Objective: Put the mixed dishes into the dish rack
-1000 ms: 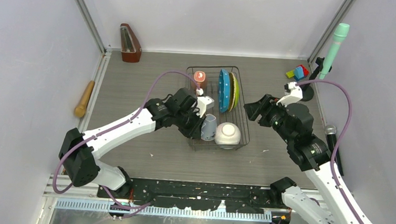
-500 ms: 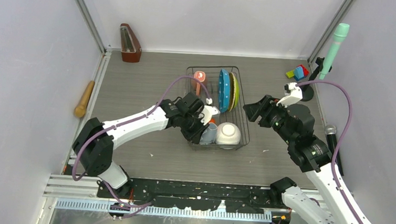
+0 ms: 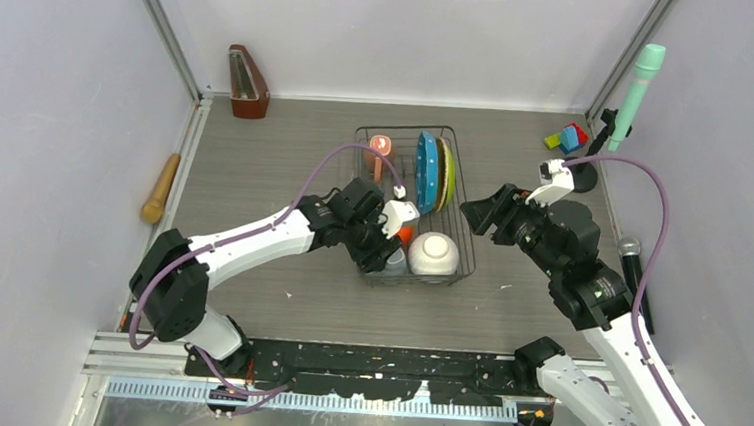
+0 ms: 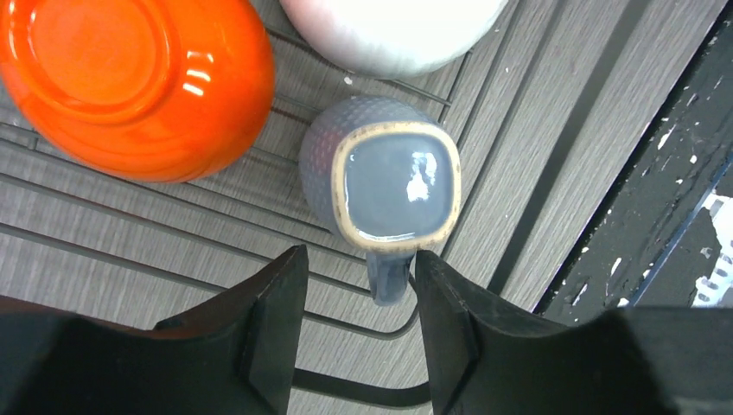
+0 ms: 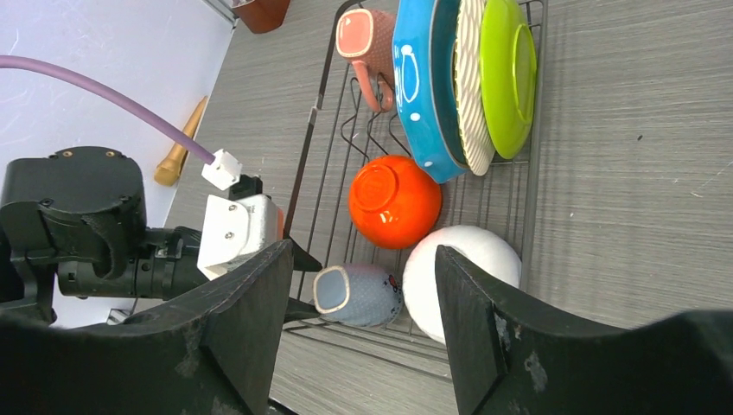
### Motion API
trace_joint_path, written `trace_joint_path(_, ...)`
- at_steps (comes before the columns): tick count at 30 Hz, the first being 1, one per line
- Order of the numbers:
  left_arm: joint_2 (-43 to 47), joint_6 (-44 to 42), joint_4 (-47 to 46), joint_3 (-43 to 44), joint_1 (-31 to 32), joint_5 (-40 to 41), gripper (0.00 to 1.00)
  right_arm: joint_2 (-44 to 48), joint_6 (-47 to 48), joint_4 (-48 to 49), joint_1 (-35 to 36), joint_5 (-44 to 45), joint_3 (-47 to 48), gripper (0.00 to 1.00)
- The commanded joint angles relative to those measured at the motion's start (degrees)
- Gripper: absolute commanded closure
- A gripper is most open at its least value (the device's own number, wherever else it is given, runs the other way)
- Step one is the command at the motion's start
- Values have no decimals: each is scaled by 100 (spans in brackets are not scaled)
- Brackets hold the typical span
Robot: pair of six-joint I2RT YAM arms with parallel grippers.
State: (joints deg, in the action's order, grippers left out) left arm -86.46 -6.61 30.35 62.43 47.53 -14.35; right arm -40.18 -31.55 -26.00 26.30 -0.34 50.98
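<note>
Opening the left gripper [image 4: 359, 259] jaws off the small grey-blue mug [image 4: 393, 177], lower left in the dish rack [image 3: 407, 128]; keeping the right gripper [image 5: 363, 251] jaws apart, empty.

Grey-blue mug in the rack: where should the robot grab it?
Probably by the handle, coming from the side where the left gripper is. The grey-blue mug points its handle towards that open gripper, while the orange bowl and white bowl crowd its far sides.
</note>
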Motion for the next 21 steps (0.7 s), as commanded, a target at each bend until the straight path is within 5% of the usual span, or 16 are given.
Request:
trace_joint_path(1, 325, -125, -71, 107, 11, -62, 47, -31, -21, 196, 24, -111, 13, 33)
trace_joint_path(12, 1088, 614, -221, 394, 11, -68, 39, -358, -109, 58, 27, 58, 126, 33)
trace_joint_path(16, 1620, 1068, -404, 270, -9, 863, 19, -517, -91, -277, 28, 1044, 197, 31)
trace_joint_path(21, 1960, 1400, -67, 325, -139, 2240, 15, -525, 407, -291, 27, 2480, -68, 13)
